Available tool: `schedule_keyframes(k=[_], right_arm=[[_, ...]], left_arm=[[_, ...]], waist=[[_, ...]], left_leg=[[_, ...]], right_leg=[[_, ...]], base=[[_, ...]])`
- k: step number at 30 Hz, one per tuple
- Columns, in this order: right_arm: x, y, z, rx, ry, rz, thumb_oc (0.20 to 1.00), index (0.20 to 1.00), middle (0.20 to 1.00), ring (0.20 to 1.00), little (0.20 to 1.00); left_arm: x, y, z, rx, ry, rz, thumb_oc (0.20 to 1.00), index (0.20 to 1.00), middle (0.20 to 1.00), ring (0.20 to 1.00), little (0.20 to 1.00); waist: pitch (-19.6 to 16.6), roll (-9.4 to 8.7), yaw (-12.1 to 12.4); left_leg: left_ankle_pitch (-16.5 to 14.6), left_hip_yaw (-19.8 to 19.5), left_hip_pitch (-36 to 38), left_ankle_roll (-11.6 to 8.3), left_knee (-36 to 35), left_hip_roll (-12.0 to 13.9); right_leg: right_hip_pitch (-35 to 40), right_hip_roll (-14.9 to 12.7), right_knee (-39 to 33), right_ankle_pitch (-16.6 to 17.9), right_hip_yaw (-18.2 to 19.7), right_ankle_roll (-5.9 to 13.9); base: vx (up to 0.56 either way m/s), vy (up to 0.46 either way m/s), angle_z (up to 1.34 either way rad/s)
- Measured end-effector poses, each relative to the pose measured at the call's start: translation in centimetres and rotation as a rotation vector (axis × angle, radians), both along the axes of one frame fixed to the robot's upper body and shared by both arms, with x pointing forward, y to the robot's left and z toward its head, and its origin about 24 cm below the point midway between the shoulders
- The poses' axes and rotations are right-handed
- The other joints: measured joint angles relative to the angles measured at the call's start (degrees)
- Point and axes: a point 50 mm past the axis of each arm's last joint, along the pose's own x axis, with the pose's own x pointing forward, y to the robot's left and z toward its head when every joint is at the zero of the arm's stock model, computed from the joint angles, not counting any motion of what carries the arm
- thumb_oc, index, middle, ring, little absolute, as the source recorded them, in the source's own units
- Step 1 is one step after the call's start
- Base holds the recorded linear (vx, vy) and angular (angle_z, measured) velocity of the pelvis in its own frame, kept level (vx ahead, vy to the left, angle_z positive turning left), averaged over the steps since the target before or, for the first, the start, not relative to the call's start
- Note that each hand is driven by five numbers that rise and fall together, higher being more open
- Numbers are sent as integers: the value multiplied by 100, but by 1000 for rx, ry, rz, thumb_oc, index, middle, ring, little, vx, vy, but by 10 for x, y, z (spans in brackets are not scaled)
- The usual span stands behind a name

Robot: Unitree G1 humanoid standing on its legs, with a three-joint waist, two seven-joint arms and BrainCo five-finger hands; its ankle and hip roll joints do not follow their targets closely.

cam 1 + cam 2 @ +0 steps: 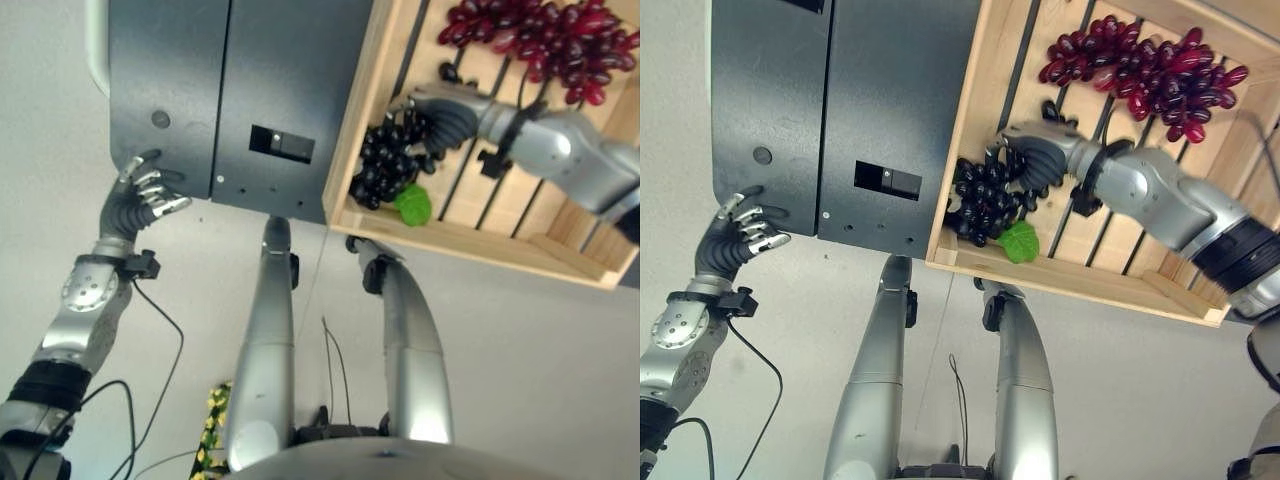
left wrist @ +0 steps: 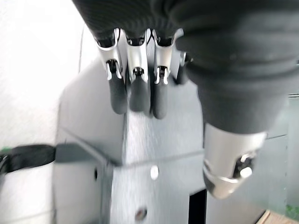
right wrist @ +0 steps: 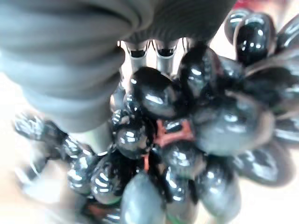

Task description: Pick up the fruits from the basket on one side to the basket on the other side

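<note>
1. Black grapes press against the right hand, fingers curled around the bunch inside the wooden crate.
2. Red grapes lie at the crate's far end.
3. Left hand, fingers loosely bent and holding nothing, rests at the dark cabinet beside the crate.

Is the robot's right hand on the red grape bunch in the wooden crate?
No, the right hand grips the black grape bunch; the red grape bunch lies apart.

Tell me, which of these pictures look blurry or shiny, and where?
Right wrist view: the black grapes sit so close that they blur, with bright glints on their skins. Left wrist view: the left hand and the dark cabinet are soft. Left eye view: the right hand in the wooden crate is sharp enough; red grapes show small highlights.
</note>
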Motion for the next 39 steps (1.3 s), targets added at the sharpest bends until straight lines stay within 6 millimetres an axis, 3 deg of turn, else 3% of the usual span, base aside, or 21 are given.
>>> schedule_keyframes(k=[3,7,12,21,28,29,30,31,35,39], right_arm=[[1,-2,-7,192,190,3,200,200,200,200,200],[0,-7,-12,316,305,7,200,200,200,200,200],[-4,-9,-40,462,459,7,200,200,200,200,200],[-8,-5,-54,629,533,35,200,200,200,200,200],[-9,-6,-54,631,530,40,200,200,200,200,200],[-9,-6,-52,622,523,44,379,379,379,379,379],[-10,-6,-49,590,509,47,445,445,445,445,445],[-10,-6,-44,557,490,54,1000,1000,1000,1000,1000],[-13,-5,-23,450,392,85,1000,1000,1000,1000,1000],[-19,-8,16,193,120,68,1000,1000,1000,1000,1000]], left_arm=[[4,-1,2,-5,-8,-3,1000,1000,1000,1000,1000],[6,-4,0,-12,1,-31,1000,1000,1000,1000,1000],[6,-11,-16,-43,63,-47,1000,1000,1000,1000,1000],[5,-21,-33,-108,99,-53,1000,1000,1000,1000,1000],[2,-22,-38,-109,125,-67,1000,1000,1000,1000,1000],[2,-22,-38,-110,124,-66,1000,1000,1000,1000,1000],[2,-22,-37,-110,120,-67,1000,1000,1000,1000,1000],[2,-21,-36,-111,113,-66,1000,1000,1000,1000,1000],[0,-23,-33,-110,102,-73,1000,1000,1000,1000,1000],[-1,-22,-24,-110,57,-73,1000,1000,1000,1000,1000]], waist=[[17,37,14],[20,44,31],[41,79,27],[88,155,16],[97,168,17],[97,168,19],[100,171,28],[125,185,20],[159,223,16],[161,236,17]], left_leg=[[7,-3,-34,-2,9,17],[5,3,6,-7,26,22],[7,11,380,-2,-63,14],[18,35,742,10,-218,31],[31,69,919,21,-304,50],[35,73,920,26,-327,52],[60,86,887,30,-333,64],[54,107,873,25,-331,73],[53,95,840,21,-403,76],[113,82,612,56,-481,85]], right_leg=[[-65,8,66,3,-6,-11],[-12,7,67,1,-15,-22],[360,-4,-40,-2,-15,-17],[676,5,-122,-4,-12,-22],[863,23,-255,13,-14,-8],[861,24,-276,24,-14,-7],[831,32,-292,48,-15,-10],[824,35,-300,53,-21,-7],[813,37,-365,80,-45,3],[600,34,-444,112,-102,7]], base=[[-5,5,-2],[-4,3,1],[-4,4,1],[0,0,0],[0,0,0],[-8,-4,-3],[-4,-9,-4],[-4,-17,-4],[-32,4,1],[-4,0,2]])
